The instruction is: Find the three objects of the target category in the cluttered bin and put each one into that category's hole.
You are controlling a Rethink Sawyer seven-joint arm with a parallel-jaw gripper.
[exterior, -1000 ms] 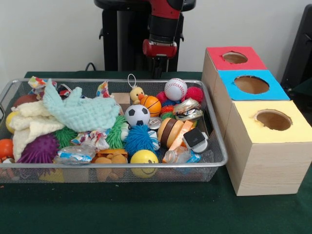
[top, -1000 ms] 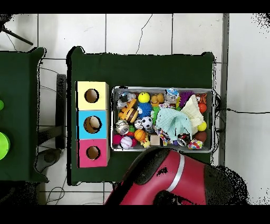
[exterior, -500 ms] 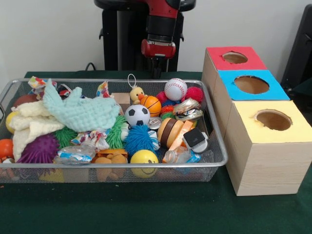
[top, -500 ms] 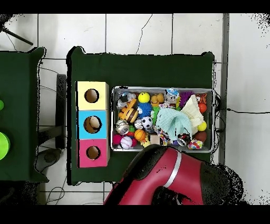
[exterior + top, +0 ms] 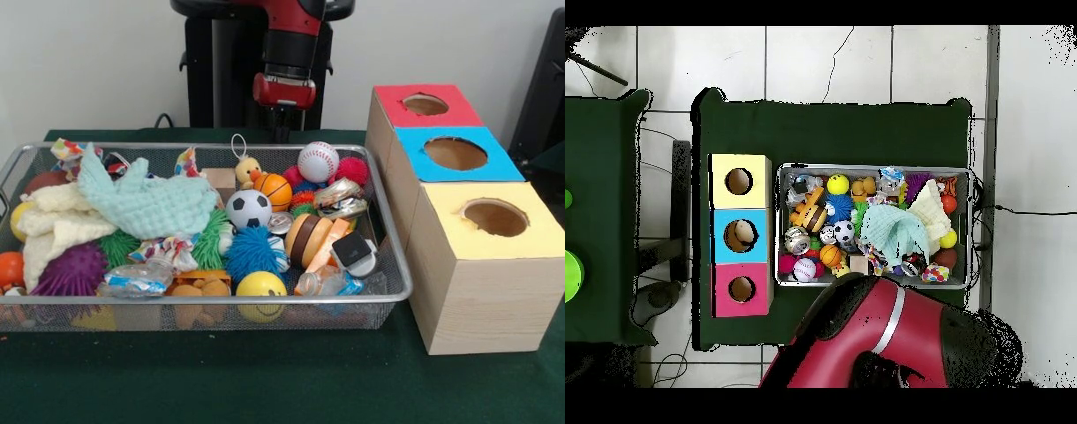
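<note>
A: Which step is this, do you think?

B: The search, I'd say; the arm (image 5: 287, 53) hangs behind the bin's (image 5: 388, 265) far rim, low near the table, touching nothing; the gripper (image 5: 282, 119) holds nothing I can see, but whether it is open or closed I cannot tell.

A: And the targets?

B: The category isn't given; if it is balls, the baseball (image 5: 318, 162), basketball (image 5: 274, 190) and soccer ball (image 5: 248, 209) lie close together in the bin's middle, nearest the gripper; in the overhead view something pale already sits in the blue box's (image 5: 740, 236) hole.

A: What does the next move call for?

B: Coming forward over the rim and down onto one exposed ball; the baseball sits highest and looks easiest.

A: Room?

B: Tight inside; toys crowd every ball, the duck (image 5: 247, 168) just beside the basketball; the cloth (image 5: 146, 203) covers the other half. The boxes stand just beside the bin, their holes clear from above.
</note>
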